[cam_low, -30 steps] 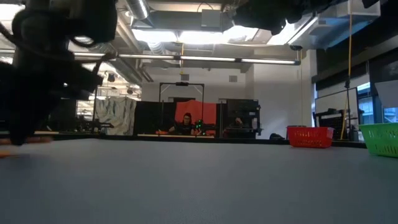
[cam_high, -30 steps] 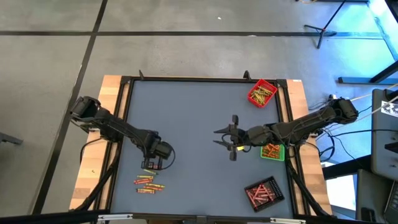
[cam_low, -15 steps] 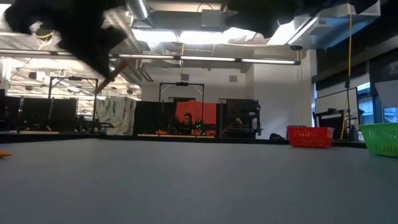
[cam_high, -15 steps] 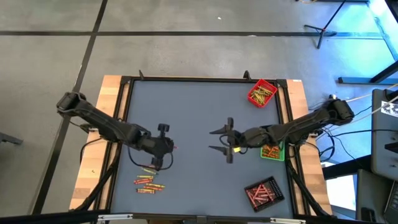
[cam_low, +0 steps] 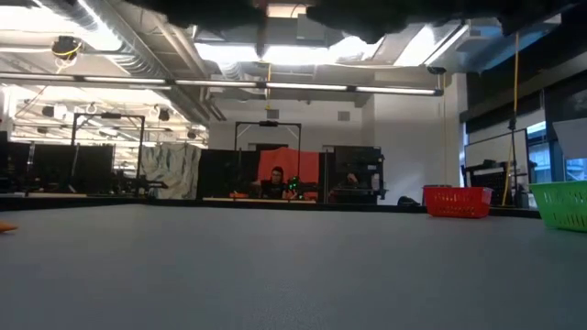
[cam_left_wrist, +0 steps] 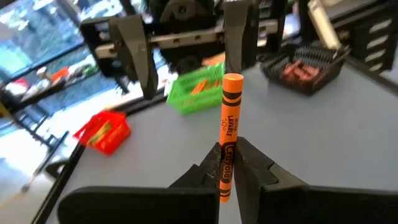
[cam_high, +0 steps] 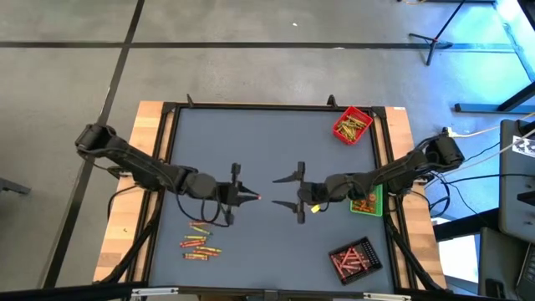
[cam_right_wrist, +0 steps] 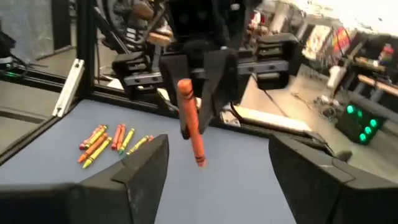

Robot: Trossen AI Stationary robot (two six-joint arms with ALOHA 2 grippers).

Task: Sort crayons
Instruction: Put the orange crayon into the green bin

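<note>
On the bench point(cam_high: 251, 134), the loose pile of crayons point(cam_high: 199, 242) lies near my left edge, below my left arm. My left tool point(cam_high: 253, 197) is over the middle, pinching one orange crayon point(cam_left_wrist: 229, 134) by its lower end so it sticks out toward the other arm. Facing it, just apart, my right tool point(cam_high: 287, 191) stands spread wide, holding nothing. Further right sit the red tray point(cam_high: 352, 124), green tray point(cam_high: 368, 203) and black tray point(cam_high: 355, 257), each with crayons inside.

Between the jaws, a paper-wrapped orange crayon point(cam_left_wrist: 229, 134); beyond them, matt grey table point(cam_high: 251, 150), plastic mesh trays point(cam_left_wrist: 198, 89).
</note>
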